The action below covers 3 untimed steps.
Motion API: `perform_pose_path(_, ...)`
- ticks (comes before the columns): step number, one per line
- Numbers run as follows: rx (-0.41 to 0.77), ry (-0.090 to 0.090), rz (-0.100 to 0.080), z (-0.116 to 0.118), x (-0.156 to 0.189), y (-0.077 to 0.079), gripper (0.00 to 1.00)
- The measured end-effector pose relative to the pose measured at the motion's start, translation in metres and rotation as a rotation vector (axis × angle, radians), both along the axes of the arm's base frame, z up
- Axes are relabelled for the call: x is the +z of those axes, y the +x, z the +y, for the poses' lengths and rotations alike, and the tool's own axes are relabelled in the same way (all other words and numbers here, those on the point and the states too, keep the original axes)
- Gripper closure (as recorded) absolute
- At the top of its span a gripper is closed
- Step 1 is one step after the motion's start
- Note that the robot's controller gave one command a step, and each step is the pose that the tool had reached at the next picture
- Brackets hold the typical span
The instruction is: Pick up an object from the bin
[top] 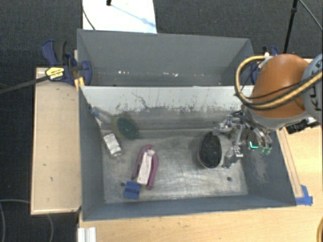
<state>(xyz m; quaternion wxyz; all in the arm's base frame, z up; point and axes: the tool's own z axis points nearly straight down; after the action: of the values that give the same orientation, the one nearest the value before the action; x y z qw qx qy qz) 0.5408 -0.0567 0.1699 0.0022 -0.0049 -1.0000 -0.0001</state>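
Reading the step as approach, with no lift yet. Noting the end effector (233, 150) low in the right part of the bin (166, 59), just beside a black oval lump (210, 151) on the floor right of centre. Cannot tell whether touching or barely apart. Cannot tell whether open or closed either (metal parts overlapping from this angle); seeing nothing clamped. Next, judging by the layout: calls for straddling the lump squarely, closing, then lifting straight up clear of the right wall. Leaving alone, well apart to the left, a purple-and-white packet (145, 168), a blue block (131, 190), a green pad (127, 127).
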Motion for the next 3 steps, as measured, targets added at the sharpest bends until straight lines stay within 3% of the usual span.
perform_pose_path(1, 0.603, 0.0, -0.012, -0.013, -0.098, 0.044, 0.0)
perform_pose_path(2, 0.999, 0.001, -0.012, 0.013, -0.068, 0.046, 0.0)
perform_pose_path(3, 1.408, 0.002, -0.01, 0.012, -0.069, 0.052, 0.0)
